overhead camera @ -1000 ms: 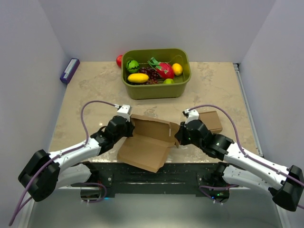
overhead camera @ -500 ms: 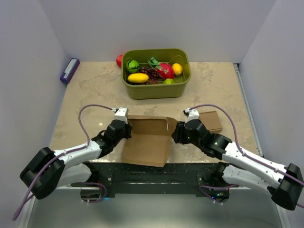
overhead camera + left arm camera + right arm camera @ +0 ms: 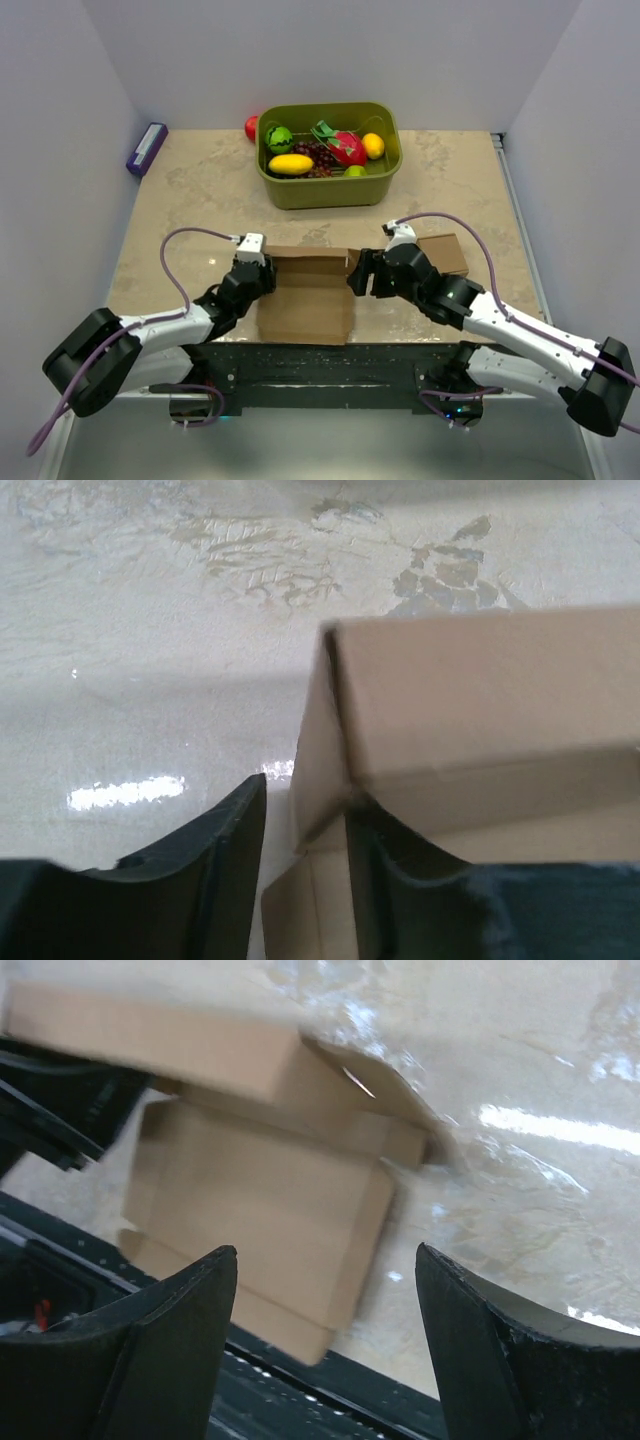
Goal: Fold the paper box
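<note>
Plain brown corrugated paper box [image 3: 305, 300], partly folded. Lies at near middle edge of table [image 3: 180, 200]. Large front panel flat on the surface; rear panel standing up along its crease, with small flap at right end.

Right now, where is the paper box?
Top view: the paper box lies at the near edge of the table, between the left pincer and right pincer.

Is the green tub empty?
No, the green tub at the back of the table is filled with colourful fruit.
</note>
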